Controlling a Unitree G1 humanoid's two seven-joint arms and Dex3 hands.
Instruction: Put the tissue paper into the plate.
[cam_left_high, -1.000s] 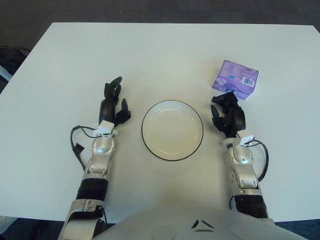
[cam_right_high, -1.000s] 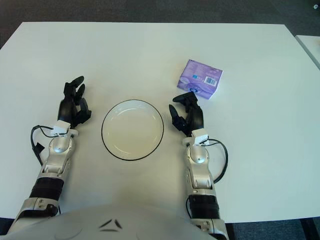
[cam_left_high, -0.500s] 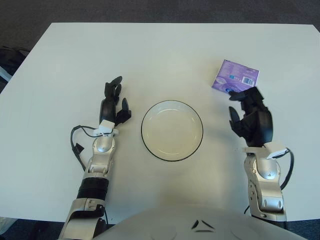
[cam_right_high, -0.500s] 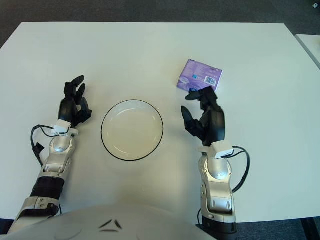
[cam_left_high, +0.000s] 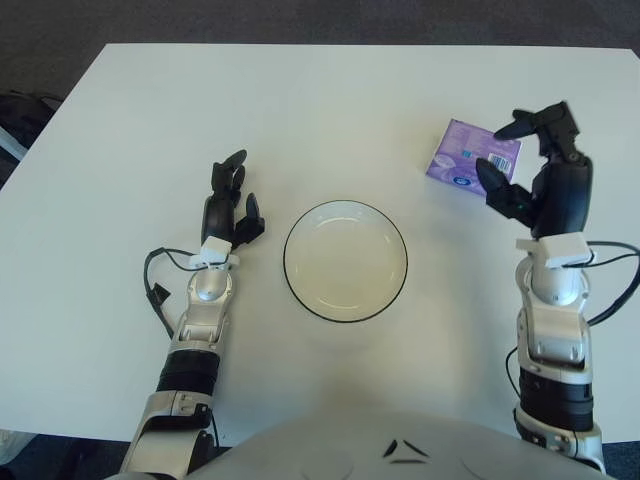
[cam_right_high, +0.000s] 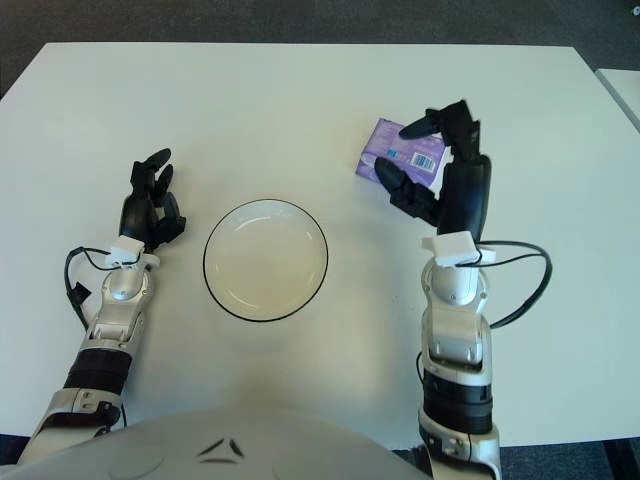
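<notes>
- The right hand (cam_right_high: 440, 170) is raised with its fingers partly open, holding nothing, and shows just right of the tissue paper (cam_right_high: 397, 151); whether a fingertip touches the pack cannot be told.
- The purple tissue paper lies flat on the white table (cam_right_high: 300, 100), up and right of the plate (cam_right_high: 265, 259), apart from it.
- The left hand (cam_right_high: 150, 205) shows left of the plate, fingers relaxed.
</notes>
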